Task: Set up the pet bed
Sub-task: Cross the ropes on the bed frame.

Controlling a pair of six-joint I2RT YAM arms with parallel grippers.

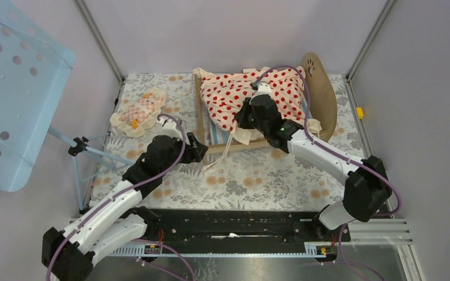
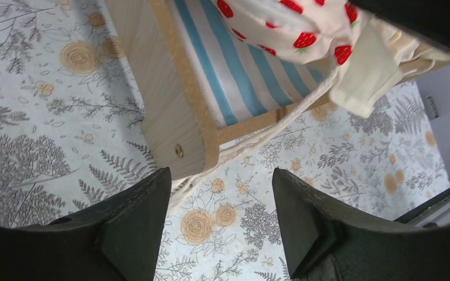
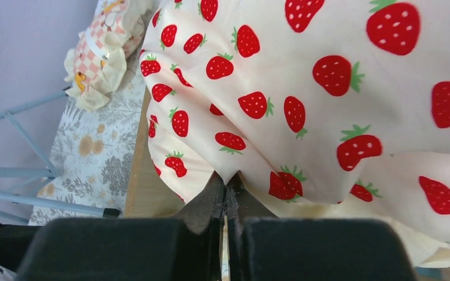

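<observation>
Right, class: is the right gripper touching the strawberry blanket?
Touching. The right wrist view shows the right gripper shut, with the lower edge of the blanket gathered to a point and pinched between its fingertips.

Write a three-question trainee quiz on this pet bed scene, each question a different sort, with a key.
1. True or false: the left end effector is gripping the pet bed.
2. Where does the pillow lie? A: on the pet bed. B: on the table, left of the bed in the top view. C: in the left end effector.
3. Fill in: the right end effector is shut on the edge of the ____.

Key:
1. False: its jaws stand open and empty near the footboard corner.
2. B.
3. The strawberry-print blanket.
</observation>
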